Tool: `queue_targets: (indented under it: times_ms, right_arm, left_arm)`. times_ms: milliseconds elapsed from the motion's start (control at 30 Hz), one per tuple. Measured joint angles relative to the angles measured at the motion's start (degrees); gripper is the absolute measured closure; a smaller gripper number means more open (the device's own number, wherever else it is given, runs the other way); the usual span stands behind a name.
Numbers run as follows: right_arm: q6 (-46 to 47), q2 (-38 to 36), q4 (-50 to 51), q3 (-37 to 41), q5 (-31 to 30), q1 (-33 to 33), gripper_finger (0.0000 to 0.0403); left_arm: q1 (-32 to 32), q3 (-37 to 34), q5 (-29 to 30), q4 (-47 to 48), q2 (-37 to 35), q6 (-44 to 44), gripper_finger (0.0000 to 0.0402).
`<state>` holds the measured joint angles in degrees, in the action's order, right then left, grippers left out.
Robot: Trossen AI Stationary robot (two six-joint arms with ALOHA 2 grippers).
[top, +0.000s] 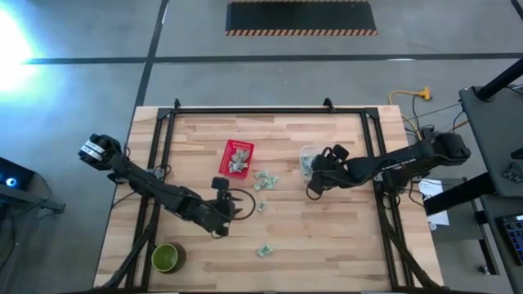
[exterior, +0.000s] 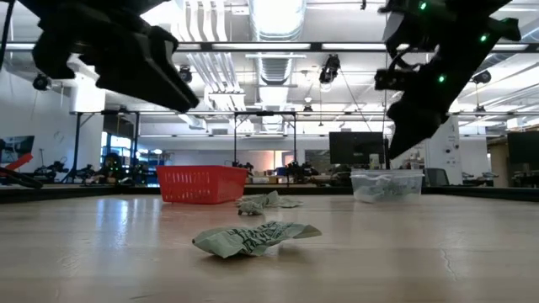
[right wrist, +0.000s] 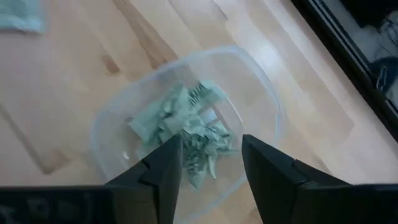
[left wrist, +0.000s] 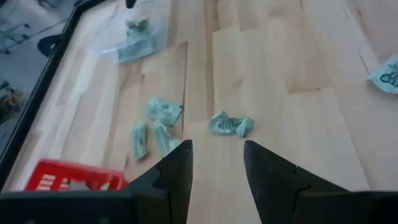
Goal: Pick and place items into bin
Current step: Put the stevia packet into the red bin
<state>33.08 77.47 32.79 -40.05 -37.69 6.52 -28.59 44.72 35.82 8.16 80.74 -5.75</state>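
Left gripper (left wrist: 217,163) lined up on lone packet (left wrist: 230,124)
Fingers apart, empty; the packet lies just ahead of the gap, long axis crosswise. Right gripper (right wrist: 211,163), open and empty, hovers over the clear tub (right wrist: 261,99).

Floor: grey concrete floor (top: 270,77), crossed by a dark line beyond the grippers.
Mat: black hazard-edged floor mat (top: 301,17), far past both grippers.
Ceiling: white ducts and bright strip lights (exterior: 278,17), overhead.
Table: pale wooden butcher-block tabletop (top: 327,237), below the grippers.
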Motion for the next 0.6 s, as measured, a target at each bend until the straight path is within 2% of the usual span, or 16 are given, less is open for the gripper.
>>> queue_targets:
  times_ms: [167,400,600]
  right_arm:
    - [-1.5,-4.0,-1.3,0.0,0.0,3.0,0.0251]
    - [-10.3,-6.2,-10.1,0.0,0.1,8.1,0.0262]
    - [-16.9,-6.2,-14.8,0.0,0.2,11.0,0.0271]
  left_arm:
    - [0.5,-0.1,-5.2,-3.0,3.4,4.8,0.0274]
    - [3.4,0.5,-5.2,-15.6,11.5,9.7,0.0274]
    - [6.3,1.3,-5.2,-16.7,15.7,8.6,0.0274]
